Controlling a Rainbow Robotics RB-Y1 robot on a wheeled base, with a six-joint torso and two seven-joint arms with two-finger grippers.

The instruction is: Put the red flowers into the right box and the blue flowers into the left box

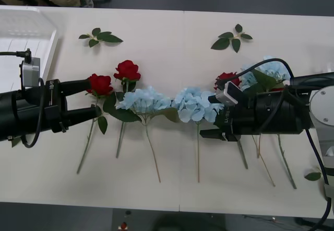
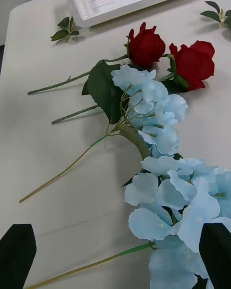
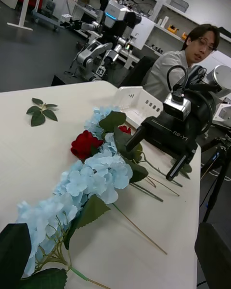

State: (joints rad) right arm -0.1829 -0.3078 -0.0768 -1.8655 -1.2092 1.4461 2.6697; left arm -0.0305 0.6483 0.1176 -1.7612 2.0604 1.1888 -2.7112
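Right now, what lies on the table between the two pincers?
In the front view, two pale-blue hydrangea heads lie between the left pincer and the right pincer, with a red rose just behind them.

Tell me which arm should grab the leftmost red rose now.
Left. The left gripper is open well above the table, with that rose's head far below its fingers. The right gripper, also open, sits well across the table beside a blue hydrangea.
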